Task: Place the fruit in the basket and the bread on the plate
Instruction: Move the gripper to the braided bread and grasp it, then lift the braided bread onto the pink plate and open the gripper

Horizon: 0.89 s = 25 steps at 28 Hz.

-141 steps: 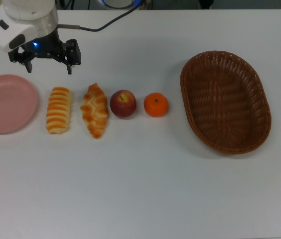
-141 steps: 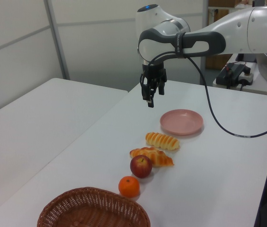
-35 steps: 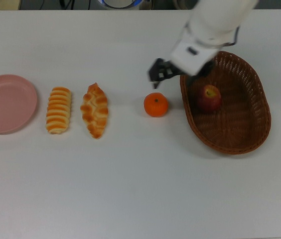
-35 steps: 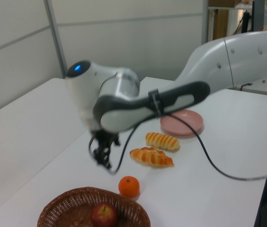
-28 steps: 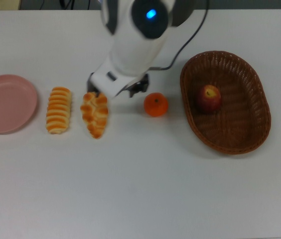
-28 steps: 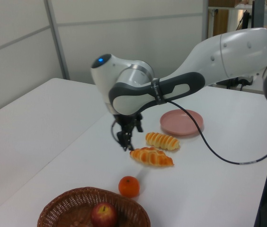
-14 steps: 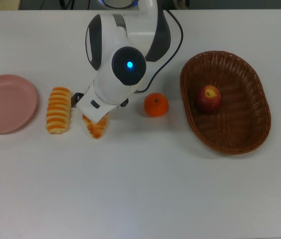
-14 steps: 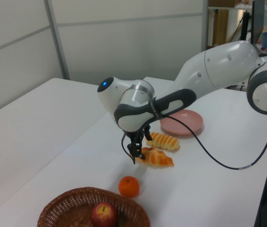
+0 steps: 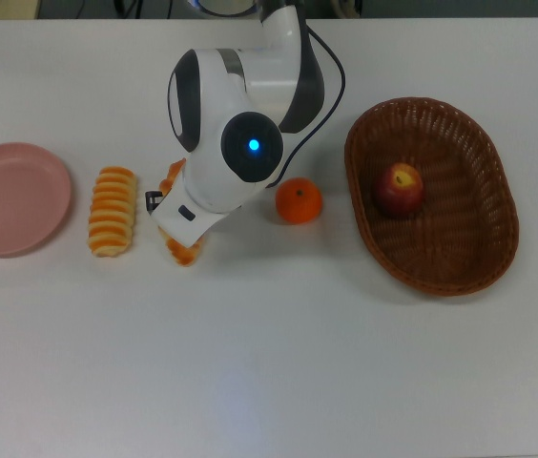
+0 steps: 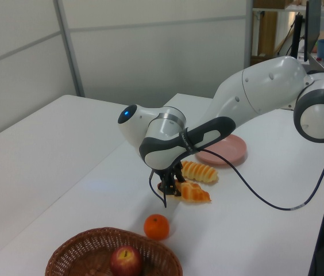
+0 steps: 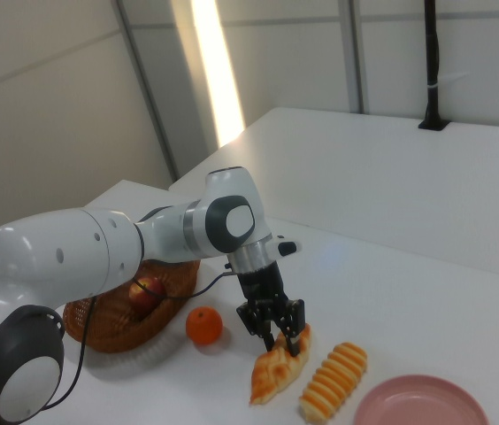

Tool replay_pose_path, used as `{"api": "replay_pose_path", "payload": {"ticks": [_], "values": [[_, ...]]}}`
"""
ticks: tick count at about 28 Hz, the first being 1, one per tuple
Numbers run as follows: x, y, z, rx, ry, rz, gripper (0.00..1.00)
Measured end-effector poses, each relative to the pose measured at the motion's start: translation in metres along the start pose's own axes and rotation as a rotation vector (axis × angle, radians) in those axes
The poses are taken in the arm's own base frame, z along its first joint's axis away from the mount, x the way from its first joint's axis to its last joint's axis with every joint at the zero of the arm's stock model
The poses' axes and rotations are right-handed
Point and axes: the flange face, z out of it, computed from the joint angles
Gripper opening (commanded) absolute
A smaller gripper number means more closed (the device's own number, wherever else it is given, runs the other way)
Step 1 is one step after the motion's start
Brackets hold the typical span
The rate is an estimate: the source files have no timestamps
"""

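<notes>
Apple (image 9: 399,187) is now in the basket (image 9: 484,272), where five seconds back it sat on the bench (image 9: 269,363) beside the tangerine (image 9: 299,201), so half the fruit job looks done. The tool (image 11: 274,334) has swung away from the basket, skipped the tangerine and dropped onto the twisted roll (image 11: 273,372); the right view shows its fingers spread, straddling the roll's far end, not clamped. So a bread move comes next, I'd judge. The striped roll (image 9: 113,211) lies just beside the twisted one, between it and the pink plate (image 9: 11,197), so the carry must lift over it. The plate is bare and sits near the bench's edge on the top view's left; open bench lies on the basket's near side.
</notes>
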Motion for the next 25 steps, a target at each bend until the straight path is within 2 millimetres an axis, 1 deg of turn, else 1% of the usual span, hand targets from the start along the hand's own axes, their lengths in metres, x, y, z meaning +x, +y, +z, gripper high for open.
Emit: {"api": "replay_pose_path", "payload": {"ticks": [8, 14, 16, 19, 21, 22, 25], "values": [[0.0, 0.002, -0.003, 0.0, 0.007, 0.003, 0.0], [0.002, 0.012, -0.009, 0.002, 0.029, 0.02, 0.0], [0.001, 0.019, -0.014, 0.001, 0.039, 0.032, 0.0], [-0.003, 0.04, -0.025, 0.011, 0.059, 0.068, 0.0], [-0.008, 0.059, -0.034, 0.033, 0.075, 0.101, 0.0], [-0.013, 0.076, -0.04, 0.052, 0.088, 0.124, 0.0], [-0.027, 0.116, -0.05, 0.084, 0.111, 0.174, 0.0]]}}
